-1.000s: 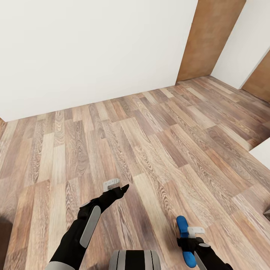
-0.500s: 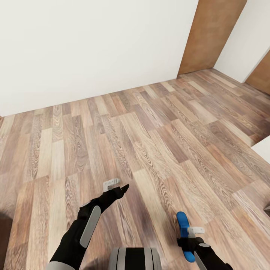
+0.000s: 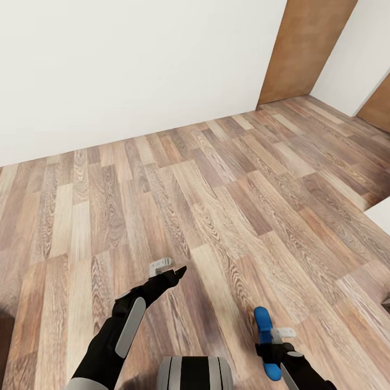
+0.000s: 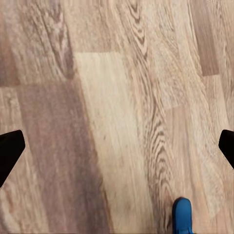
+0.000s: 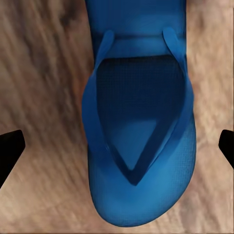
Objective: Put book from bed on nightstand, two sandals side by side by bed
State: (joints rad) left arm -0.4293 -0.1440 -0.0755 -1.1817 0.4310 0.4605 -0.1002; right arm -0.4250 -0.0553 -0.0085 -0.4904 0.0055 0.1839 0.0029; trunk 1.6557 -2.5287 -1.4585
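**Status: Right Gripper Open Over One Sandal**

**Position of the sandal relative to the grippers.** In the head view, the right gripper (image 3: pixel 277 340) sits at the lower right of the frame with the blue sandal (image 3: pixel 265 342) beneath it, above the wood-plank floor (image 3: pixel 216 189). The sandal projects past the gripper at both ends. The right wrist view shows the sandal (image 5: pixel 140 122) lying between the two dark fingertips (image 5: pixel 9 148), which appear at the frame's opposite edges. Floor is visible between each fingertip and the sandal, so the fingers do not press on the sandal. The left gripper (image 3: pixel 169 270) is raised forward over the floor, well apart from the sandal. Its fingertips (image 4: pixel 10 151) stand wide apart with only floor between them.

**Differences between views.** The right wrist view resolves the strap side of the sandal: a V-shaped thong strap and a textured footbed. The head view gives only a narrow blue profile. The left wrist view catches one rounded end of the sandal (image 4: pixel 182 215) at the frame edge. The head view alone shows the white wall (image 3: pixel 135 70) and a brown door panel (image 3: pixel 303 49).

**Orientation.** In the head view, the sandal's long axis runs from near the robot away from it, roughly parallel to the floor. Its strap side faces the wrist camera.
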